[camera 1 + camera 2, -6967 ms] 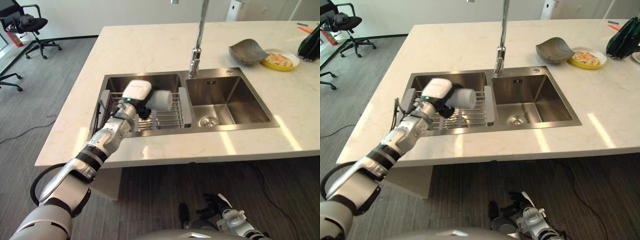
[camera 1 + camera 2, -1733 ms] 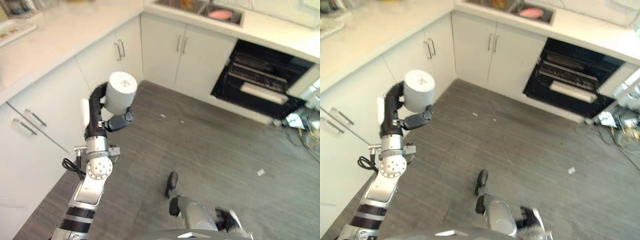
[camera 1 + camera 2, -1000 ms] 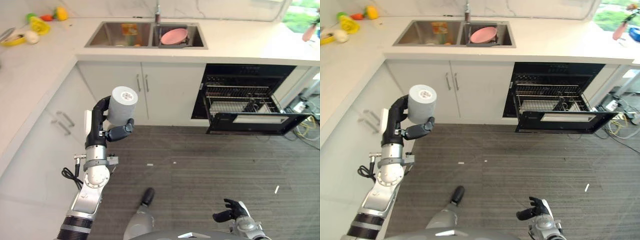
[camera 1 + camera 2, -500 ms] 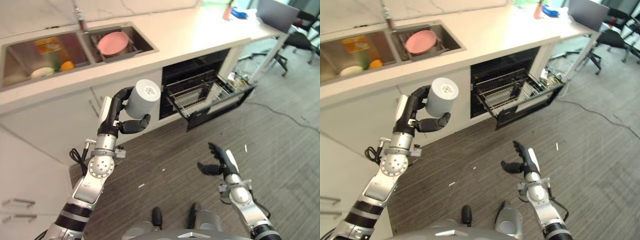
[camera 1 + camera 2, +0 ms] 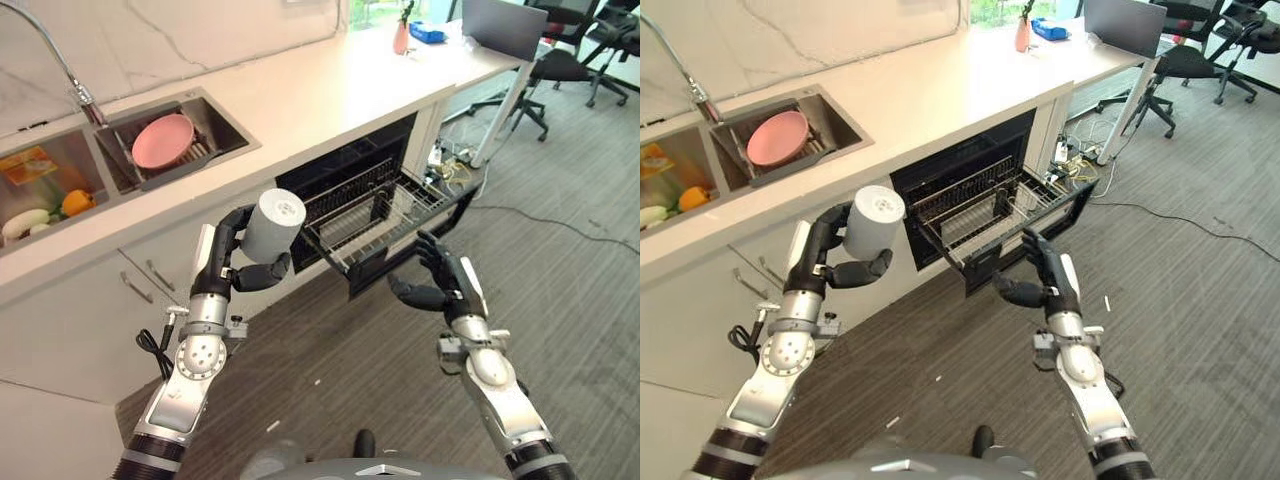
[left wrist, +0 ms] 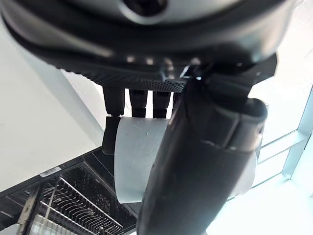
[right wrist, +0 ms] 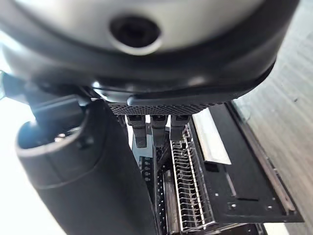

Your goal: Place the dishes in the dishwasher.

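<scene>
White cup (image 5: 273, 224) gripped in raised left hand (image 5: 240, 262); right hand (image 5: 447, 286) fingers spread before dishwasher rack (image 5: 375, 213).

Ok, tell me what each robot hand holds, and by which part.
Left robot hand grips the cup around its side. Right robot hand is open, holding nothing.

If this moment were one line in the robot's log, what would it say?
left hand: holding cup | right hand: open, near rack | dishwasher: open | cup: not yet loaded
</scene>
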You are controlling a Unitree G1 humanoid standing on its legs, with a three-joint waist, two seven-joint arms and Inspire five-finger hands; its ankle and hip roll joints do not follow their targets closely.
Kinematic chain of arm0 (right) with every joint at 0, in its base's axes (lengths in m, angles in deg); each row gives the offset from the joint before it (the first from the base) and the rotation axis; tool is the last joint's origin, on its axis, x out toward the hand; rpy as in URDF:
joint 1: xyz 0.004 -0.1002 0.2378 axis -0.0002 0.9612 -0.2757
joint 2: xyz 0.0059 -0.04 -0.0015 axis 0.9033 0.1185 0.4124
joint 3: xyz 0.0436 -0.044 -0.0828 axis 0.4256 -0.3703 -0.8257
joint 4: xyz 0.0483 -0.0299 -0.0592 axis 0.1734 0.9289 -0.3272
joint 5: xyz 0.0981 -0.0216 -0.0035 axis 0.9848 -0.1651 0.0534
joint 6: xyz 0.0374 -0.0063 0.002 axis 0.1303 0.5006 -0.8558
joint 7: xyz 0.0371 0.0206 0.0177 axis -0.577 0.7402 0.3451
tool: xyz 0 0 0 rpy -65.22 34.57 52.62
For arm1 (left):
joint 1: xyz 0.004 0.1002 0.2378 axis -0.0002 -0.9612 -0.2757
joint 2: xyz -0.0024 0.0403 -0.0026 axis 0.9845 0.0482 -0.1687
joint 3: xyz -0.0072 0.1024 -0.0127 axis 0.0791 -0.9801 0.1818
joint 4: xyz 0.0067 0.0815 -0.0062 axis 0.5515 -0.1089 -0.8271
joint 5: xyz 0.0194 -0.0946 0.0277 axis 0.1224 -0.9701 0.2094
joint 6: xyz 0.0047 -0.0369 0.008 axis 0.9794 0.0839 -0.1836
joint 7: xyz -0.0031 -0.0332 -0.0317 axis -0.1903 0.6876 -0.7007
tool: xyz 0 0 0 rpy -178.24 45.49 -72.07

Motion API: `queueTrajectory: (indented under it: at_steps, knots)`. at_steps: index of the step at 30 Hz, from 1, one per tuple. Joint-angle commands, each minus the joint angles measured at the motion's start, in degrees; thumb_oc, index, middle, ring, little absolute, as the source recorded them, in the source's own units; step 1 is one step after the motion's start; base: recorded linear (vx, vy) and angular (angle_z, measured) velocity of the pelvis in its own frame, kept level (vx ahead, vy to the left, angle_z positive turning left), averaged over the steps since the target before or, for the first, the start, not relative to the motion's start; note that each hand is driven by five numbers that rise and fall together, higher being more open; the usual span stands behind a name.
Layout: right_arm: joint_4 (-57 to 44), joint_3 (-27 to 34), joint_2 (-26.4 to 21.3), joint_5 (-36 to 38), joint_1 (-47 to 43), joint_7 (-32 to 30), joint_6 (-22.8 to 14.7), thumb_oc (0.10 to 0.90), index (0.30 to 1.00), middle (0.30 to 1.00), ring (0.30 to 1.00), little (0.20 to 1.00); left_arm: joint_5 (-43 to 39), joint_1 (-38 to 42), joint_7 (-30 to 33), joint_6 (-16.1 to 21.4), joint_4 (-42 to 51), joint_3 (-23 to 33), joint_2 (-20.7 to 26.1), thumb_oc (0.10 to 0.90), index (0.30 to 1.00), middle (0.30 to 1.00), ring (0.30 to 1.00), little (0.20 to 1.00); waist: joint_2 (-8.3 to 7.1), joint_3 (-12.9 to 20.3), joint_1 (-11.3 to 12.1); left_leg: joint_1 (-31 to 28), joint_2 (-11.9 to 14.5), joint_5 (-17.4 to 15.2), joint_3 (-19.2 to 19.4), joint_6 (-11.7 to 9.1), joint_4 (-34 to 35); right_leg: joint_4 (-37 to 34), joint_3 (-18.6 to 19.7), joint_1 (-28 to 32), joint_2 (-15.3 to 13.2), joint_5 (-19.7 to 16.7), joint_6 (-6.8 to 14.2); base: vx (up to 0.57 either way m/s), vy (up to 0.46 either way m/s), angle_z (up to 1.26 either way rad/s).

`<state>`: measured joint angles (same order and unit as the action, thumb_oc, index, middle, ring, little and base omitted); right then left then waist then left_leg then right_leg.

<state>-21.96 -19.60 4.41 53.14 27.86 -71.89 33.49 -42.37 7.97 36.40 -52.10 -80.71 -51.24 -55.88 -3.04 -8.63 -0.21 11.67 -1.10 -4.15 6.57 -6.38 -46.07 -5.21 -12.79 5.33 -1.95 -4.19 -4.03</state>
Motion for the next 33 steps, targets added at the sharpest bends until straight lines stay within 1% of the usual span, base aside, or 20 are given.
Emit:
queueTrajectory:
  at_steps: [1, 2, 3, 4, 5, 6, 7, 8, 9, 11, 12, 13, 14, 15, 18, 25, 26, 33]
  knots:
    - [-9.48, 3.04, -2.43, 6.1, -5.87, 1.69, -8.37, 0.8, 0.9, 0.9, 0.9, 0.9, 0.49, 9.22, 3.28, 6.99, 5.19, -0.07, 0.49, 0.4, 0.3, 0.3, 0.3, 0.3, -0.51, -1.72, -0.57, -8.21, 6.56, 6.09, -4.76, -1.61, 22.57, 0.21, -0.5, 0.93, -4.22, 3.18, 9.09, 0.19, 0.05, -0.09]
    - [-9.36, 2.68, -1.97, 7.79, -6.59, 1.86, -8.74, 0.8, 0.9, 0.9, 0.9, 0.9, 0.46, 9.66, 3.56, 7.11, 5.12, -0.3, 0.4, 0.4, 0.3, 0.3, 0.3, 0.3, -0.35, -1.34, -0.37, -8.43, 6.6, 4.94, -3.94, -0.91, 26.88, 0.21, -0.28, 1.13, -4.44, 3.29, 9.67, 0.14, 0.047, -0.11]
    - [-9.34, 2.68, -1.97, 7.8, -6.6, 1.86, -8.75, 0.8, 0.9, 0.9, 0.9, 0.9, 0.46, 9.67, 3.57, 7.12, 5.11, -0.3, 0.4, 0.4, 0.3, 0.3, 0.3, 0.3, -0.39, -1.39, -0.29, -8.58, 6.57, 5.0, -3.84, -0.89, 27.04, 0.21, -0.2, 1.17, -4.49, 3.3, 9.68, 0.22, 0.125, -0.12]
    - [-10.07, 1.24, -1.15, 9.87, -8.41, 1.59, -9.98, 0.8, 0.9, 0.9, 0.9, 0.9, 0.13, 10.43, 4.31, 6.84, 4.85, -1.8, 0.05, 0.4, 0.3, 0.3, 0.3, 0.3, 0.5, -0.5, 0.34, -7.7, 6.64, 4.28, -4.25, 0.54, 37.62, 0.21, 0.32, 1.73, -4.07, 3.63, 10.77, 0.17, 0.096, -0.32]
    - [-9.93, 1.21, -1.19, 9.85, -8.44, 1.53, -10.11, 0.8, 0.9, 0.9, 0.9, 0.9, 0.14, 10.52, 4.42, 6.91, 4.67, -1.91, -0.01, 0.4, 0.3, 0.3, 0.3, 0.3, 0.37, -0.59, 0.6, -8.85, 6.47, 4.91, -3.9, 0.55, 39.26, 0.21, 0.55, 1.98, -4.25, 3.8, 10.84, 0.21, 0.118, -0.36]
    - [-10.5, 0.78, -0.68, 10.0, -8.78, 1.52, -9.32, 0.8, 0.9, 0.9, 0.9, 0.9, 0.52, 10.42, 4.61, 6.33, 4.85, -2.17, 0.1, 0.4, 0.3, 0.3, 0.3, 0.3, 0.23, -0.23, 0.91, -9.93, 5.57, 4.06, -4.97, 0.4, 38.12, 0.47, 0.67, 2.46, -4.93, 3.49, 11.21, 0.11, 0.08, -0.36]
    - [-14.22, -0.06, -0.14, 12.57, -8.0, 4.72, -9.91, 0.8, 0.9, 0.9, 0.9, 0.9, 2.17, 9.9, 4.01, 6.85, 4.76, -2.14, 0.04, 0.4, 0.3, 0.3, 0.3, 0.3, 0.7, 0.4, 0.15, -12.6, 5.63, 3.88, -5.74, 1.09, 42.42, 0.86, 1.26, 2.38, -4.62, 3.29, 11.0, 0.09, 0.082, -0.13]
    - [-14.22, -0.06, -0.14, 12.57, -8.0, 4.72, -9.91, 0.8, 0.9, 0.9, 0.9, 0.9, 2.17, 9.9, 4.01, 6.85, 4.76, -2.14, 0.04, 0.4, 0.3, 0.3, 0.3, 0.3, 0.7, 0.4, 0.15, -12.6, 5.63, 3.88, -5.74, 1.09, 42.42, 0.86, 1.26, 2.38, -4.62, 3.29, 11.0, 0.11, 0.105, -0.41]
    - [-14.52, -0.16, 0.0, 13.68, -8.36, 5.02, -9.97, 0.8, 0.9, 0.9, 0.9, 0.9, 2.48, 10.46, 3.88, 7.11, 4.86, -2.65, 0.06, 0.4, 0.3, 0.3, 0.3, 0.3, 0.78, 1.26, -0.25, -13.95, 5.29, 3.87, -5.84, 1.37, 44.52, 1.07, 1.41, 2.13, -4.6, 3.04, 11.01, 0.1, 0.062, -0.47]
    - [-15.82, 0.37, 1.17, 14.61, -8.72, 4.43, -10.13, 0.8, 0.9, 0.9, 0.9, 0.9, 2.21, 10.27, 3.53, 7.31, 4.94, -3.08, 0.34, 0.4, 0.3, 0.3, 0.3, 0.3, 1.12, 2.88, -0.65, -17.56, 5.01, 4.44, -4.46, 1.84, 49.67, 0.98, 1.39, 2.43, -4.5, 3.18, 11.31, 0.14, 0.122, -0.26]
    - [-16.81, -0.65, 1.68, 15.71, -9.26, 4.73, -10.05, 0.8, 0.9, 0.9, 0.9, 0.9, 2.45, 10.67, 3.17, 7.4, 5.15, -3.37, 0.97, 0.4, 0.3, 0.3, 0.3, 0.3, 1.31, 3.62, -0.81, -18.59, 4.73, 4.65, -4.06, 2.31, 51.07, 0.97, 1.48, 2.04, -4.76, 2.87, 11.42, 0.12, 0.143, 0.0]
    - [-17.55, -1.32, 2.07, 16.78, -9.74, 4.97, -9.81, 0.8, 0.9, 0.9, 0.9, 0.9, 2.67, 11.02, 3.09, 7.27, 5.63, -3.48, 1.32, 0.4, 0.3, 0.3, 0.3, 0.3, 1.47, 4.04, -0.95, -18.85, 4.7, 3.71, -3.79, 2.36, 51.07, 0.74, 1.63, 2.32, -4.78, 3.43, 11.62, 0.06, 0.092, -0.01]
    - [-17.59, -1.33, 2.08, 16.83, -9.74, 4.99, -9.76, 0.8, 0.9, 0.9, 0.9, 0.9, 2.66, 10.99, 3.08, 7.24, 5.67, -3.44, 1.36, 0.4, 0.3, 0.3, 0.3, 0.3, 1.46, 4.02, -0.9, -18.93, 4.72, 3.61, -3.71, 2.37, 51.07, 0.76, 1.71, 2.35, -4.77, 3.49, 11.63, 0.07, 0.086, 0.0]
    - [-19.91, -2.3, 2.5, 17.76, -10.68, 5.19, -9.67, 0.8, 0.9, 0.9, 0.9, 0.9, 3.37, 12.75, 3.13, 7.11, 6.73, -3.89, 1.96, 0.4, 0.3, 0.3, 0.3, 0.3, 1.51, 4.44, -1.1, -18.7, 4.5, 3.36, -3.43, 2.37, 51.07, 0.69, 1.61, 2.09, -5.13, 3.44, 11.88, 0.01, 0.079, 0.04]
    - [-21.09, -3.18, 3.15, 18.61, -12.58, 5.06, -9.53, 0.8, 0.9, 0.9, 0.9, 0.9, 4.58, 16.45, 4.02, 7.0, 6.98, -5.01, 2.63, 0.4, 0.3, 0.3, 0.3, 0.3, 1.42, 4.77, -1.5, -18.82, 4.46, 2.82, -3.23, 2.51, 51.07, 0.74, 1.79, 1.78, -5.64, 3.38, 12.28, 0.01, 0.07, 0.11]
    - [-20.0, -5.54, 3.54, 14.8, -16.62, 3.07, -7.99, 0.8, 0.9, 0.9, 0.9, 0.9, 8.72, 22.91, 4.11, 6.21, 7.23, -9.32, 2.82, 0.4, 0.3, 0.3, 0.3, 0.3, 1.49, 4.97, -1.75, -19.49, 3.97, 2.06, -2.93, 3.14, 51.07, 0.76, 2.45, 2.07, -6.27, 3.24, 12.83, 0.0, 0.04, 0.11]
    - [-19.87, -5.83, 3.64, 14.08, -16.92, 2.77, -7.81, 0.8, 0.9, 0.9, 0.9, 0.9, 9.55, 23.26, 4.07, 6.34, 7.45, -9.91, 2.89, 0.4, 0.3, 0.3, 0.3, 0.3, 1.42, 4.85, -1.69, -19.32, 3.89, 2.62, -2.84, 3.22, 51.07, 0.86, 2.6, 1.78, -6.38, 2.74, 12.75, -0.03, 0.019, -0.11]
    - [-19.11, -6.87, 4.1, 10.94, -17.03, 1.17, -7.03, 0.8, 0.9, 0.9, 0.9, 0.9, 12.97, 23.7, 3.12, 6.4, 8.56, -13.24, 2.81, 0.4, 0.3, 0.3, 0.3, 0.3, 1.44, 5.17, -1.7, -19.75, 3.92, 2.23, -2.76, 3.39, 51.07, 0.59, 3.07, 1.99, -6.6, 2.88, 12.89, 0.01, 0.011, -0.13]
